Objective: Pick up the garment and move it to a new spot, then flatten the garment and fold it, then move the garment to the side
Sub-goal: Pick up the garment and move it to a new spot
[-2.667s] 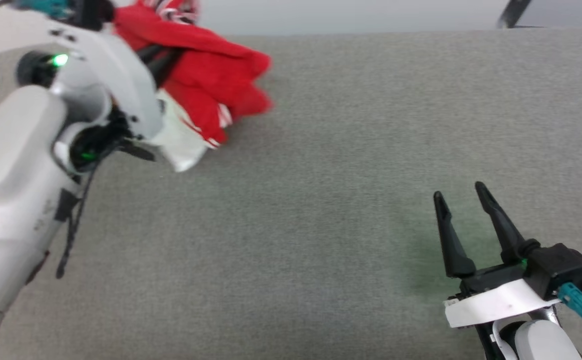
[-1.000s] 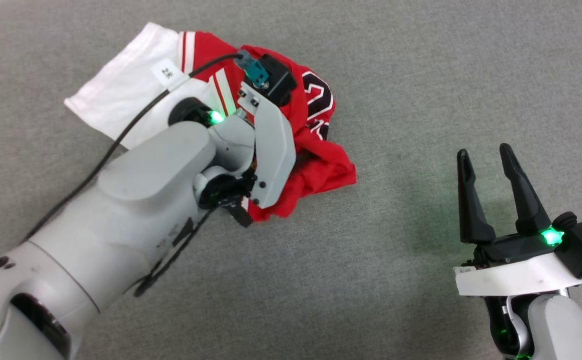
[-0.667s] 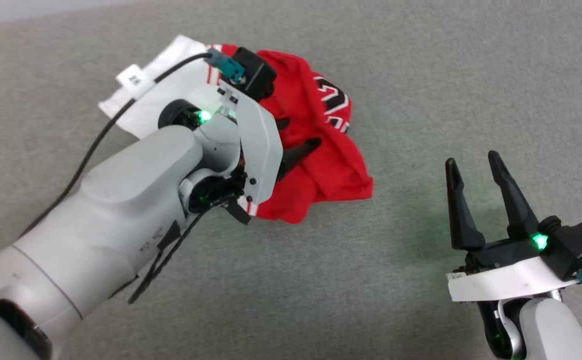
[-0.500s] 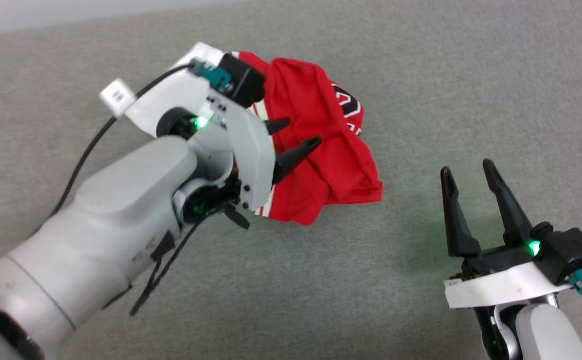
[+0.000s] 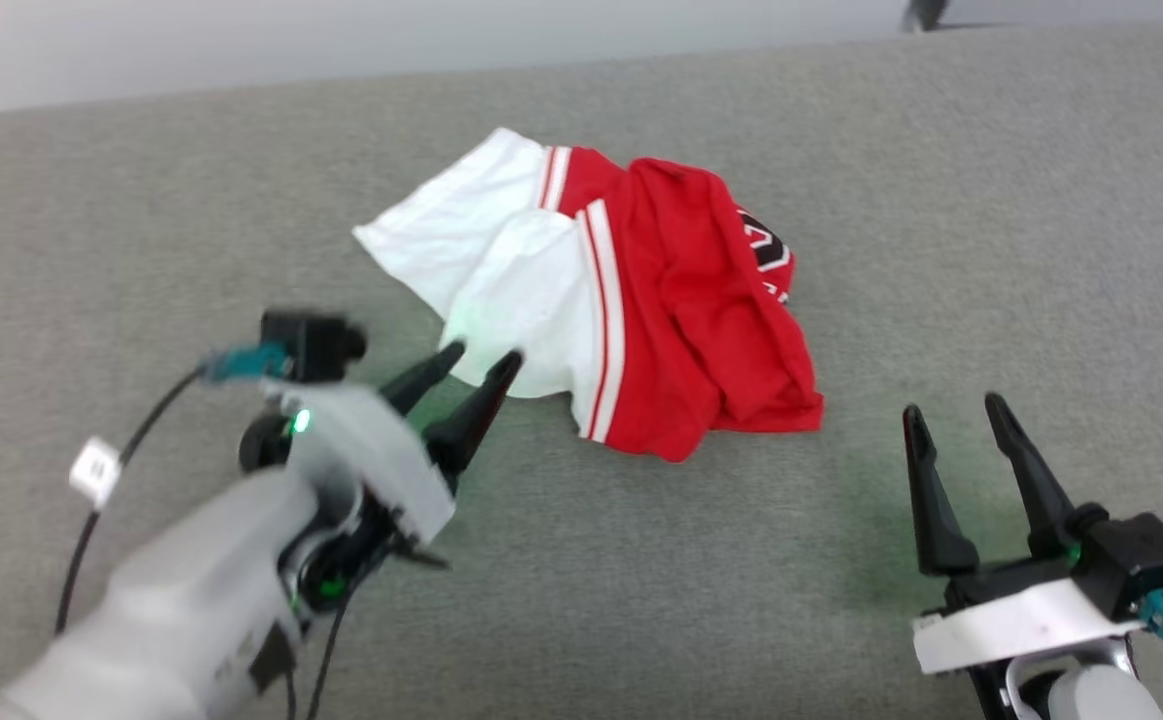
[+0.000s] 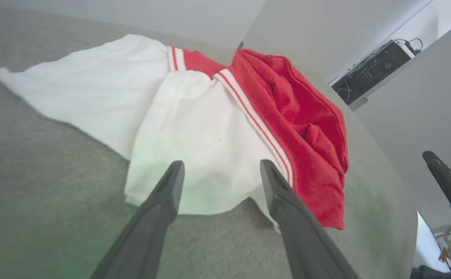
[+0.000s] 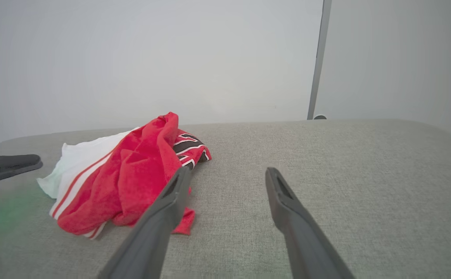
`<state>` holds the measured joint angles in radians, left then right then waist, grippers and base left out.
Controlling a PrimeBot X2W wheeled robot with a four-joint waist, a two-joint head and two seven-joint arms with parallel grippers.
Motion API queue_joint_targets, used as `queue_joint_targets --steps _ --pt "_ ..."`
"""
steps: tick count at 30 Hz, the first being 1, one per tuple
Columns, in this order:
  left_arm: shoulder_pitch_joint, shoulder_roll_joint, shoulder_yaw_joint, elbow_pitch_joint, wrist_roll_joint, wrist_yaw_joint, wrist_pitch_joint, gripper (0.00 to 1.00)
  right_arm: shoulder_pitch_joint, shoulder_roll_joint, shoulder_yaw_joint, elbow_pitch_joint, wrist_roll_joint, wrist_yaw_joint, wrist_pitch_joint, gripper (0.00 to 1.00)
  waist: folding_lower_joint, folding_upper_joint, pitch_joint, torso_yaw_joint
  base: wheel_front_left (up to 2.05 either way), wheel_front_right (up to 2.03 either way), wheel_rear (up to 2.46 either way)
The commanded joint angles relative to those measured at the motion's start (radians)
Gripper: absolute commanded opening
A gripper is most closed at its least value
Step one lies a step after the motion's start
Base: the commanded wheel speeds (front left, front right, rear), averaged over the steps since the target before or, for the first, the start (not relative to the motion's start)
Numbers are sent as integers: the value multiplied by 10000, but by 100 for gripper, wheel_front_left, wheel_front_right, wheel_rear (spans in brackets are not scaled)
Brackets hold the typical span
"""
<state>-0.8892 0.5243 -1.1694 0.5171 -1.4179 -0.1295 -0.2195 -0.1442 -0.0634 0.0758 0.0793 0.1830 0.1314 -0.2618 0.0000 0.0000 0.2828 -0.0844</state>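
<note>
Grey fabric surface [image 5: 941, 200], pale wall [image 7: 132, 58] behind.
A dark vertical strip [image 7: 317, 58] is seen on the wall; a black box with cables [image 6: 374, 71] is seen past the surface's edge.

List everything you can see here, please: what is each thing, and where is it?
garment: one, red with white sleeves, striped trim and a black-and-white print, crumpled in the middle of the surface
padded surface: one, grey fabric, under everything
wall: one, pale grey, behind the surface
equipment box: one, black, in the background of the left wrist view
tagged cable: one, black with a white tag, beside the left arm
left gripper: one, white with two dark fingers held apart, tips at the white sleeve's edge, holding nothing
right gripper: one, same colours, fingers apart, lower right, clear of the garment
</note>
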Motion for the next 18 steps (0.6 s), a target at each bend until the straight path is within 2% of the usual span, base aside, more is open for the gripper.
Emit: queue_joint_targets --steps 1,5,8,13,18 --pt "519 6 221 38 -116 42 -242 100 218 -76 -55 45 -65 -14 -43 100 0 0 -255 307 0 0 0" --pt "1610 5 971 42 -43 121 -447 100 548 -165 -236 41 -95 -14 10 100 0 0 -442 545 0 0 0" --pt "2481 -60 2298 -173 534 227 -449 100 801 -264 -413 -25 -84 -14 99 100 0 0 -602 723 0 0 0" --pt "4377 -386 4881 -1043 2422 548 -449 100 1259 -314 -714 -221 -73 -14 233 100 0 0 -876 892 0 0 0" --pt "6391 -893 6882 -2283 4636 1034 -452 100 1668 -376 -788 -348 -52 -14 411 100 0 0 -1250 926 0 0 0"
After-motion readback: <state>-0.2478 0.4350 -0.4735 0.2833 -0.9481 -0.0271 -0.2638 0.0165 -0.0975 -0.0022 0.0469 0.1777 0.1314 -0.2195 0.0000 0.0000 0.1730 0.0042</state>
